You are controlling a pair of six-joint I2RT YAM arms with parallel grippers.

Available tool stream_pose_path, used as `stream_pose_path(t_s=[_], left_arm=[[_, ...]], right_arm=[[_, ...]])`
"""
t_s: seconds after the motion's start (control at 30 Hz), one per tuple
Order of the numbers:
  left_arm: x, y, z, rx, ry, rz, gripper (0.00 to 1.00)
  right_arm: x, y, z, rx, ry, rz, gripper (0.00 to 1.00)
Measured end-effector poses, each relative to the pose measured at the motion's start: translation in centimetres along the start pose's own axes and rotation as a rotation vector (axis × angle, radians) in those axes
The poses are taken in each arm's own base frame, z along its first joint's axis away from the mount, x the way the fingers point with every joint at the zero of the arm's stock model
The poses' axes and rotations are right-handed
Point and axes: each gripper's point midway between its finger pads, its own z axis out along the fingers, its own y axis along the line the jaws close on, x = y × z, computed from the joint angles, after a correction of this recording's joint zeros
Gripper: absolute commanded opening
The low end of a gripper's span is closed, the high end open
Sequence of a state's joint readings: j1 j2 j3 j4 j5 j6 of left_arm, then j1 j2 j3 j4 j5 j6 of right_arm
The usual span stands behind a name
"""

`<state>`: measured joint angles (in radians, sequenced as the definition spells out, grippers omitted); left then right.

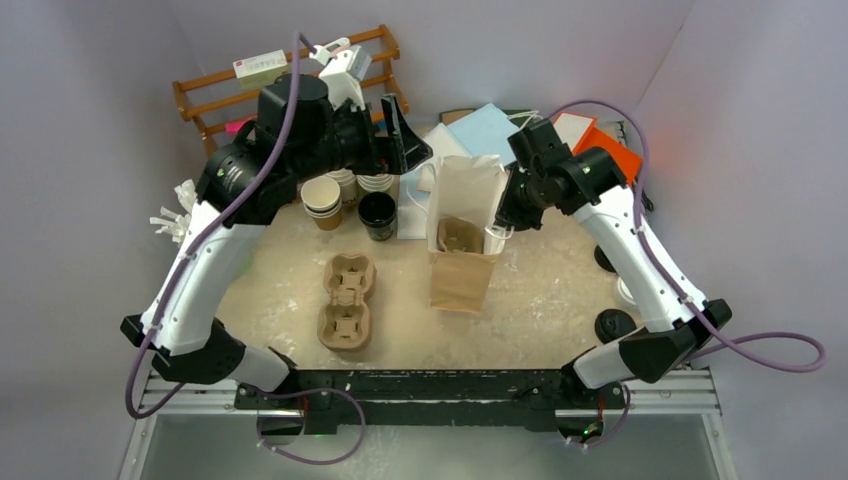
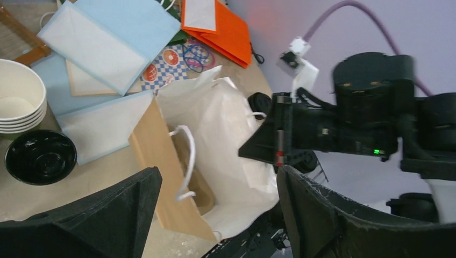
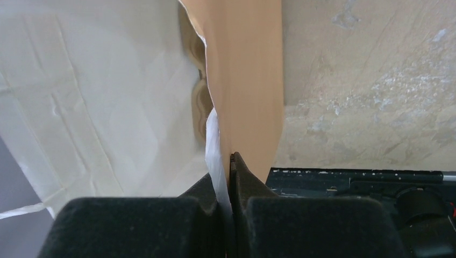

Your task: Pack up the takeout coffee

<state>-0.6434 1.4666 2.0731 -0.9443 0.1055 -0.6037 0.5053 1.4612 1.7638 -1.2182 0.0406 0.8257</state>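
Note:
A kraft paper bag [image 1: 466, 262] stands open mid-table, white inside [image 2: 226, 123], with a brown pulp tray [image 1: 460, 238] at its bottom. My right gripper [image 3: 230, 161] is shut on the bag's right rim and appears in the top view as the right gripper [image 1: 500, 226]. My left gripper [image 1: 408, 140] hangs open and empty over the bag's back-left corner, its fingers [image 2: 107, 215] framing the bag's mouth. A kraft-brown takeout coffee cup [image 1: 322, 203], white inside and lidless, stands left of the bag below the left arm.
A second pulp cup tray [image 1: 347, 300] lies front left. A black cup [image 1: 377, 214] and stacked white cups [image 2: 19, 97] stand near the kraft cup. Blue bags [image 2: 107, 32] and orange bags [image 2: 220, 27] lie behind. Dark round lids [image 1: 614, 325] sit right. A wooden rack [image 1: 215, 95] stands back left.

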Motion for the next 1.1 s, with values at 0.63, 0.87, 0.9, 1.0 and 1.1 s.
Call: stream_pose_path(t_s=[0.63, 0.87, 0.9, 1.0, 1.1], left_arm=[[10.6, -4.0, 0.7, -0.114, 0.266, 0.082, 0.51], [11.8, -0.8, 2.0, -0.272, 0.279, 0.109, 0.57], [12.1, -0.4, 2.3, -0.288, 0.283, 0.115, 0.57], [12.7, 0.1, 3.4, -0.314, 0.295, 0.129, 0.57], [13.5, 0.5, 4.9, -0.331, 0.314, 0.151, 0.52]], right_arm=[[2.4, -0.3, 1.4, 0.022, -0.029, 0.037, 0.32], [2.8, -1.3, 0.7, 0.001, -0.065, 0.041, 0.37], [2.9, -1.5, 0.7, -0.001, -0.067, 0.041, 0.36], [3.1, -1.7, 0.8, -0.002, -0.068, 0.041, 0.36], [3.3, -1.8, 1.2, 0.002, -0.064, 0.041, 0.35]])
